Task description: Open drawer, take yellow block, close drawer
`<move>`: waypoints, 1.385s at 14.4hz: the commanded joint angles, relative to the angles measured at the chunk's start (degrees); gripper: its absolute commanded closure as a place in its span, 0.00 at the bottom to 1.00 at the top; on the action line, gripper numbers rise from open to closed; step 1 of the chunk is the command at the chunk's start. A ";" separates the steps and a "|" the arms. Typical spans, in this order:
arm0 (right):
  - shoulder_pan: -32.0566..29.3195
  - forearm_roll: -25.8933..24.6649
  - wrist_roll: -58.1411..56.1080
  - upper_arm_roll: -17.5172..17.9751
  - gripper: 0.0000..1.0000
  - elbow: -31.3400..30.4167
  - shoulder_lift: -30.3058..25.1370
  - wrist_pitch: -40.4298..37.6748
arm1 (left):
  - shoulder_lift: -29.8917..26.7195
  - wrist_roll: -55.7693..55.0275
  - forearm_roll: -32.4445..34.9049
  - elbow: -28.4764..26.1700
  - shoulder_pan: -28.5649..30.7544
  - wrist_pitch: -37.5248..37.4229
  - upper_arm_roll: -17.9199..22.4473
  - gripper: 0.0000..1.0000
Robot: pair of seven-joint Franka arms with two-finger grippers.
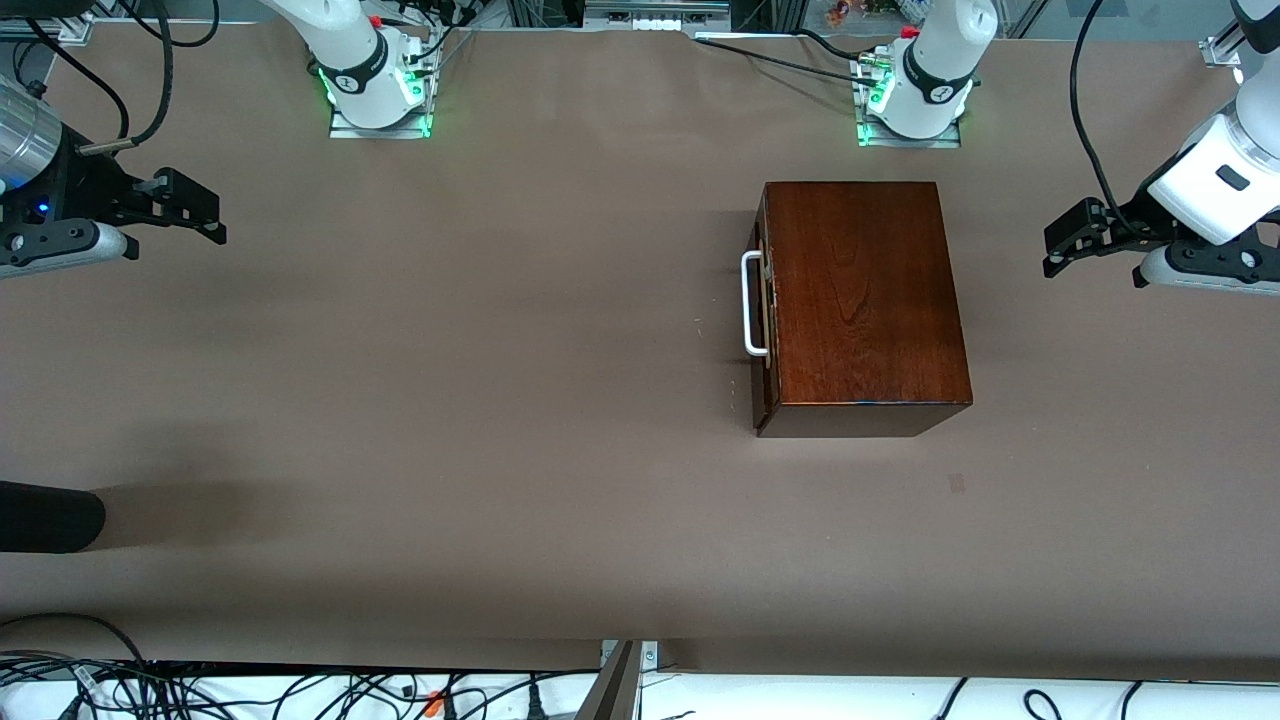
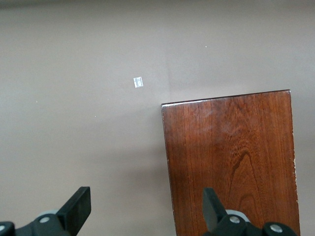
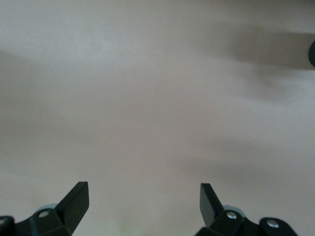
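Note:
A dark reddish-brown wooden box (image 1: 860, 300) stands on the table toward the left arm's end. Its drawer (image 1: 764, 310) is pushed in, its white U-shaped handle (image 1: 752, 304) facing the right arm's end. The yellow block is hidden. My left gripper (image 1: 1068, 240) is open and empty in the air past the box at the left arm's end; its wrist view shows mostly bare table between its fingertips, with the box top (image 2: 231, 157) at and beyond the right-hand finger. My right gripper (image 1: 195, 208) is open and empty over bare table at the right arm's end, also shown in its wrist view (image 3: 143, 196).
A small pale mark (image 1: 957, 483) lies on the brown table (image 1: 450, 400) nearer the front camera than the box, also in the left wrist view (image 2: 138, 82). A dark rounded object (image 1: 45, 517) juts in at the right arm's end. Cables (image 1: 300, 690) lie along the front edge.

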 commanded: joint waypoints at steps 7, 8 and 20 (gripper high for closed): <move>-0.36 -0.01 0.65 0.30 0.00 0.76 0.25 -0.43 | -0.60 1.12 1.19 0.19 0.24 0.04 -0.18 0.00; -0.36 -0.01 0.65 0.30 0.00 0.76 0.25 -0.34 | -0.69 1.12 1.19 0.19 0.24 -0.04 -0.18 0.00; -0.36 0.07 0.65 0.39 0.00 0.76 0.25 -0.43 | -1.04 -0.37 0.31 0.19 0.24 -1.54 -0.70 0.00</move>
